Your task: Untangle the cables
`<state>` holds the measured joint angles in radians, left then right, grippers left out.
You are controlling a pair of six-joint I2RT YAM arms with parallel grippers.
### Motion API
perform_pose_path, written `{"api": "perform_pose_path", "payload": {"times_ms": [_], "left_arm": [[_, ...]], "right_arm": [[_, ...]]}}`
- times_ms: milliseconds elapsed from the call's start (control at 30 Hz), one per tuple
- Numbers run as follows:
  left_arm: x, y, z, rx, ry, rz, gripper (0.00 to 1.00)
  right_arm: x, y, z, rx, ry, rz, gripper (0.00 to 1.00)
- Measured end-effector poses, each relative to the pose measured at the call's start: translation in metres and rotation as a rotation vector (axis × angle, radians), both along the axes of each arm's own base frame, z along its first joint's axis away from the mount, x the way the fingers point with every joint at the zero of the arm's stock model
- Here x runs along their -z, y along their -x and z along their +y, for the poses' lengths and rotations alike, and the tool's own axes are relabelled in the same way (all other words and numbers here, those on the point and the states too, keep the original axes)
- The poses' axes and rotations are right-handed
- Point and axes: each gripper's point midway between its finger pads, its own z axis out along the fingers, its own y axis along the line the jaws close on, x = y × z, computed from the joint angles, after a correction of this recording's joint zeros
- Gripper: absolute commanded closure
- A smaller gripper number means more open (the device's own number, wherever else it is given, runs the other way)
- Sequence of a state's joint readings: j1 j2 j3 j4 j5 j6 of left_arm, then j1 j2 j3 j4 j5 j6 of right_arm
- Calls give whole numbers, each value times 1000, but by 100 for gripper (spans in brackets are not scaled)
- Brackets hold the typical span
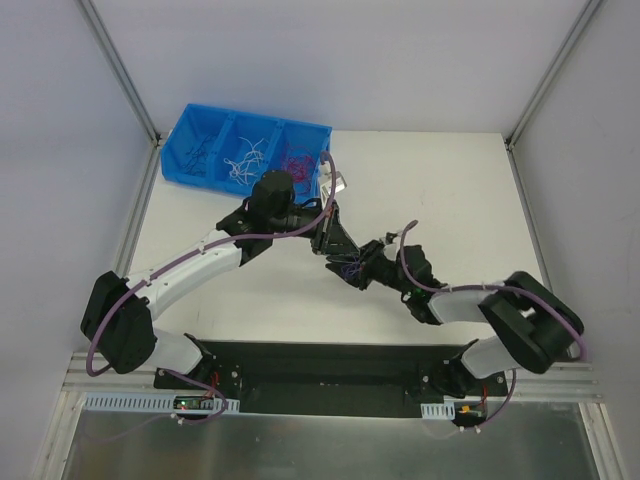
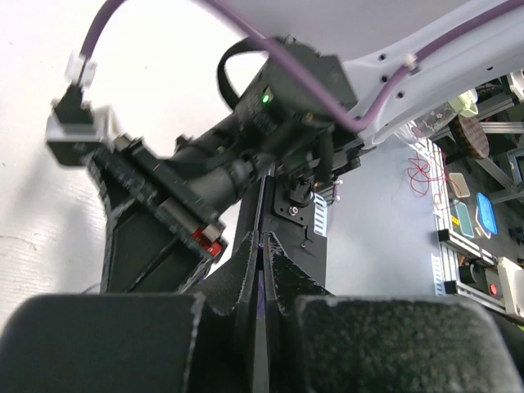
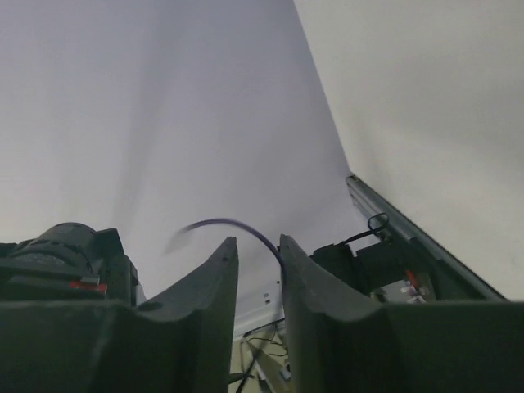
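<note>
My left gripper [image 1: 333,245] is above the middle of the table. In the left wrist view it [image 2: 262,241] is shut on a thin dark purple wire [image 2: 264,282] that shows between the pressed pads. My right gripper [image 1: 352,270] reaches past its tips, with a small purple bunch of cables [image 1: 349,268] between the two. In the right wrist view the right gripper [image 3: 258,243] has a gap between its fingers. A curved purple wire [image 3: 237,223] arcs up from the inner face of the right finger [image 3: 304,270]. The right arm's wrist [image 2: 270,106] fills the left wrist view.
A blue bin [image 1: 258,117] stands at the back left with three compartments, holding dark wires [image 1: 203,155], white wires [image 1: 248,158] and red wires [image 1: 297,162]. Grey walls and metal posts [image 1: 120,70] enclose the table. A black base plate [image 1: 330,365] runs along the near edge.
</note>
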<state>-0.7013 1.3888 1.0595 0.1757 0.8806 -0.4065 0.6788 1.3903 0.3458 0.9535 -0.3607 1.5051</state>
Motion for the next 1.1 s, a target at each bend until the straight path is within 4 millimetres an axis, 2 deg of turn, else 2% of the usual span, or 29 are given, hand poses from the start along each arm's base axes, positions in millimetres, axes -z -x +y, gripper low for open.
{"api": "perform_pose_path", "payload": {"times_ms": [67,167,333,400,467,567,633,767,800,933,1000,1100], "left_arm": [[0,0,0,1,0,-1,100],[0,-1,0,-1,-1,-14,100],[-4,-3,8,-46,-22,-77,100],[-11,-7,15,-99,-29,-125,100],[-19,-11,27,-184,-39,-175,100],[-27,-11,64,-363,-73,-249,100],[-30,-8,94,-489,-97,-298,100],[-38,-6,168,-791,-145,-395,100],[-41,-6,190,-888,-162,-416,100],[-38,-8,254,-1158,-253,-445,100],[-28,-7,274,-1231,-325,-441,100],[-15,-7,283,-1258,-408,-434,100]], "right_arm": [[5,1,12,-10,-48,29,99],[30,0,20,-3,-45,99,99],[76,-4,17,38,18,187,99],[86,-8,14,48,36,188,99],[86,-16,8,66,34,172,99],[89,-33,-9,119,49,146,99],[94,-46,-30,163,72,123,99],[103,-66,-64,229,136,63,99],[104,-68,-68,232,152,43,99],[106,-72,-83,225,264,-53,99],[101,-71,-84,205,309,-114,99],[93,-72,-85,175,375,-201,100]]}}
